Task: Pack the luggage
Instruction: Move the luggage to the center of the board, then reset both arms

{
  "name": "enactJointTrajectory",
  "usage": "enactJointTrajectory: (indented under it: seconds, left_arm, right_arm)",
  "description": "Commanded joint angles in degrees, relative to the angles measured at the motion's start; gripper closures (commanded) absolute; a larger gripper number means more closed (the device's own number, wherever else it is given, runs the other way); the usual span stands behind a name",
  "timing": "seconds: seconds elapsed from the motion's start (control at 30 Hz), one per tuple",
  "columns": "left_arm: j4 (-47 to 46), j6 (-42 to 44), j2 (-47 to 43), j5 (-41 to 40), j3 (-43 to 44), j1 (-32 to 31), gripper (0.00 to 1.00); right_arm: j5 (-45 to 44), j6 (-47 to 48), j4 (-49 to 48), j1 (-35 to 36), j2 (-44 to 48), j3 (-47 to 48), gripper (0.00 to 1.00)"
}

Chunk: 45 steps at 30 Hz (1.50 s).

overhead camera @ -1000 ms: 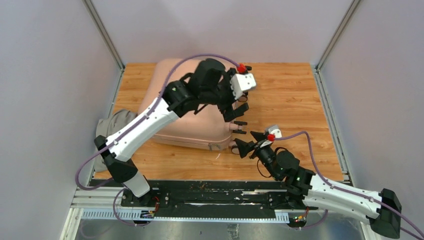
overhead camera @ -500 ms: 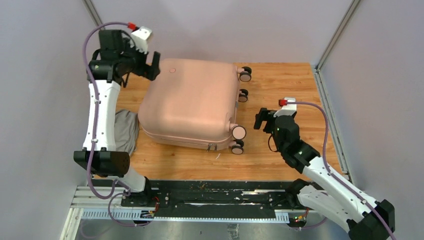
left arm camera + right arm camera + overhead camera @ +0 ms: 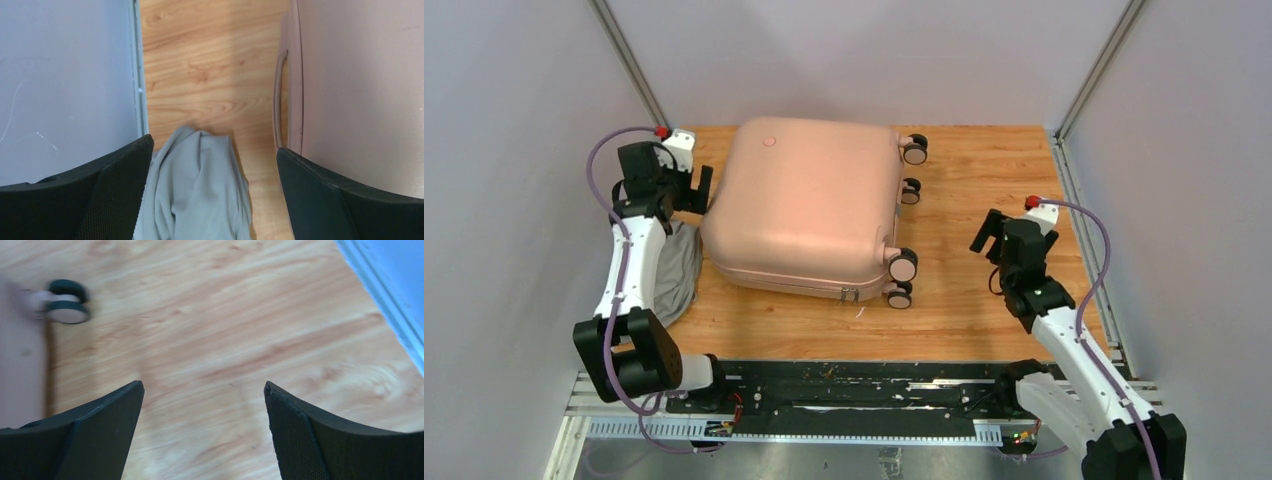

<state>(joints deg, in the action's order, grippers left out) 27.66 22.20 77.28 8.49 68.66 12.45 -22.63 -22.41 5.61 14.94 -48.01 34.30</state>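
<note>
Starting from the near side, the grey cloth point(image 3: 674, 272) lies crumpled on the wooden table point(image 3: 994, 180) just beside the left flank of the luggage point(image 3: 804, 205). The left gripper point(image 3: 696, 190) hangs above the cloth's far end, jaws spread wide and empty next to the suitcase's side handle point(image 3: 276, 100). The right gripper point(image 3: 984, 235) hovers over bare wood with jaws likewise wide apart and holding nothing, apart from the wheels point(image 3: 903, 266), while the pale pink luggage lies flat and closed left of centre, reaching the table's far edge.
</note>
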Motion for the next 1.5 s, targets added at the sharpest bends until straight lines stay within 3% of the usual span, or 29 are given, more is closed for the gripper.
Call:
enactJointTrajectory:
  seconds: [0.0, 0.17, 0.3, 0.53, 0.73, 0.9, 1.23, 1.3, 1.37, 1.47]
  left_arm:
    - [-14.7, -7.1, -2.5, 10.4, -11.6, -0.2, 0.00]
    - [-34.4, -15.3, -0.5, 14.6, -25.5, -1.7, 0.00]
    - [-38.4, -15.8, 5.4, 14.6, -28.6, -3.6, 0.00]
    - [-47.8, -17.0, 7.0, 15.7, -32.4, -8.0, 0.00]
    - [-50.4, -14.3, 3.4, 9.8, -36.4, -11.8, 0.00]
    - [-61.3, -13.0, -1.0, 4.2, -44.3, -11.8, 0.00]
    - [-64.8, -14.4, -2.2, 2.0, -46.4, -11.8, 0.00]
    - [-79.2, -16.6, -0.1, 1.6, -52.0, -11.8, 0.00]
    - [-76.8, -15.2, -2.5, 1.2, -53.0, -11.8, 0.00]
    - [-93.3, -15.2, 1.0, 4.0, -59.9, -11.8, 0.00]
  right_arm:
    - [-11.5, 4.6, -8.6, -3.2, 0.6, -8.0, 0.06]
    - [-20.4, 7.7, -17.9, -4.1, -6.2, -12.1, 0.05]
    - [-22.7, 7.2, -19.1, -6.6, -12.7, -11.2, 0.04]
    - [-18.5, 9.5, -28.1, -11.9, -15.8, -13.7, 0.05]
    - [-10.8, 12.6, -38.1, -16.5, -18.1, -17.7, 0.07]
    - [-5.4, 14.3, -39.4, -16.7, -20.8, -16.2, 0.08]
    - [-0.2, 20.1, -53.9, -13.7, -26.2, -19.7, 0.04]
    - [0.5, 20.5, -56.0, -13.3, -25.2, -21.1, 0.01]
    - [1.1, 20.7, -57.7, -13.3, -24.5, -22.6, 0.00]
    - [2.9, 22.0, -61.7, -12.7, -24.4, -24.4, 0.00]
